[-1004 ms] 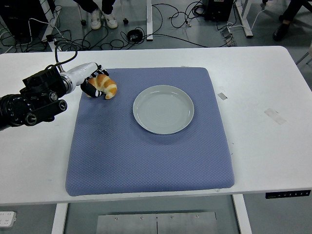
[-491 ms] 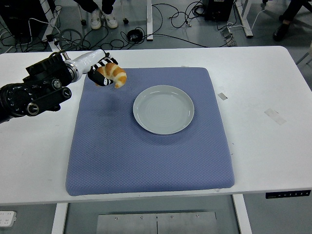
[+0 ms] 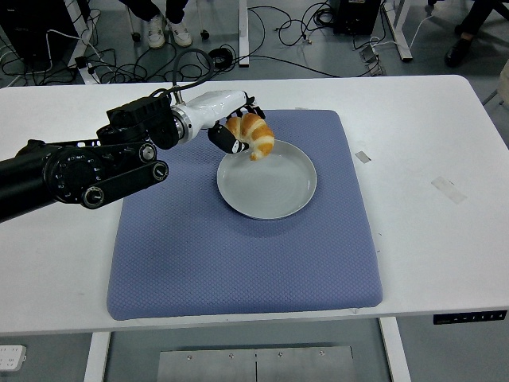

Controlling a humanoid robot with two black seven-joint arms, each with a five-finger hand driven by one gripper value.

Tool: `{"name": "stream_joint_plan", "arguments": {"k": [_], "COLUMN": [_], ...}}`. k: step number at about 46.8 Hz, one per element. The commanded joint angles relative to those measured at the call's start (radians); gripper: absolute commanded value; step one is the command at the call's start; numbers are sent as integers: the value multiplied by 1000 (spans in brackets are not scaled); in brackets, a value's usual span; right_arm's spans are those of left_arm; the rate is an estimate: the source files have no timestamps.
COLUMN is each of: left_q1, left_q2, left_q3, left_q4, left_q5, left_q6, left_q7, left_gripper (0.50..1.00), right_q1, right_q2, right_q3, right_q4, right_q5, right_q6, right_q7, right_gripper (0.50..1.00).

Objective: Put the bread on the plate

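Left hand [image 3: 231,127] carried rightward, clamped on bread [image 3: 253,134], over plate [image 3: 270,203] rim, blue mat [image 3: 238,255] beneath

glossy golden bread [image 3: 253,134], smooth glazed plate [image 3: 267,196], dimpled blue cloth mat [image 3: 238,263], matt white table [image 3: 429,159].

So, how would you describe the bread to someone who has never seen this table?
On the white table lies a blue mat with a round grey plate. Over the plate's far-left rim, the left hand holds a golden-brown croissant, the only food here.
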Motion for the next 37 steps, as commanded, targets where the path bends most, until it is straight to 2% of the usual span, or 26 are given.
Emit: {"name": "stream_joint_plan", "arguments": {"k": [1, 25, 37], "left_q1": [4, 30, 30], "left_q2": [-10, -27, -19], "left_q3": [2, 17, 41], "left_q4": [-8, -37, -46], "left_q5": [6, 25, 25], "left_q6": [1, 6, 4], "left_q7": [1, 12, 12], "left_gripper": [649, 660, 740], "right_q1": [0, 0, 0], "right_q2": [0, 0, 0], "right_q3": [0, 0, 0], "right_q4": [0, 0, 1], "right_q5": [0, 0, 0], "right_q6": [0, 0, 0], "right_q7": [0, 0, 0], "right_gripper": [1000, 1000, 1000]}}
